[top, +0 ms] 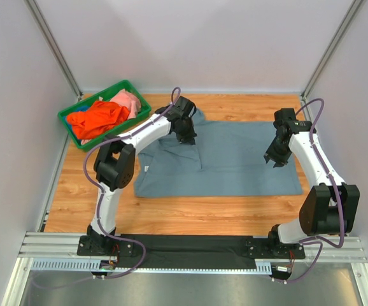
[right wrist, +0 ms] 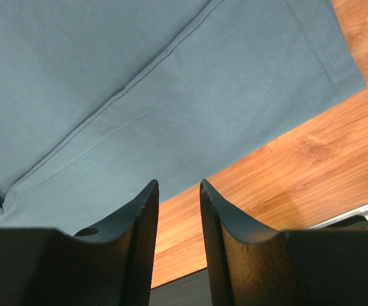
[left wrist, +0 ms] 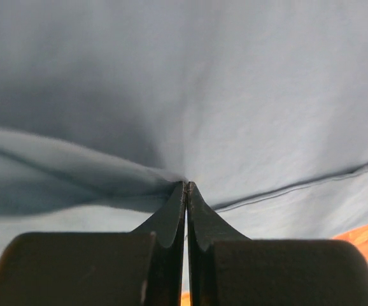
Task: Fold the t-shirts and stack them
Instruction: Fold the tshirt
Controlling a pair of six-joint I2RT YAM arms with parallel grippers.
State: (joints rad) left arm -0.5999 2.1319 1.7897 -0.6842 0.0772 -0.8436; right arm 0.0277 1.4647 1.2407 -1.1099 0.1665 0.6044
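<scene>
Grey-blue t-shirt (top: 235,162) is spread on the wooden table (top: 171,213), left gripper (left wrist: 185,186) pinching a fold near its far-left corner. Right gripper (right wrist: 179,188) hangs over the other end, fingers spread, holding nothing. Orange t-shirt (top: 98,119) and pink t-shirt (top: 128,100) sit in the green bin (top: 68,129).

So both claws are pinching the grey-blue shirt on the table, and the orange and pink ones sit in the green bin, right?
Not both. Only the left gripper pinches the grey-blue shirt; the right gripper is open, nothing between its fingers, as the right wrist view shows. The orange shirt and pink shirt do sit in the green bin.
</scene>
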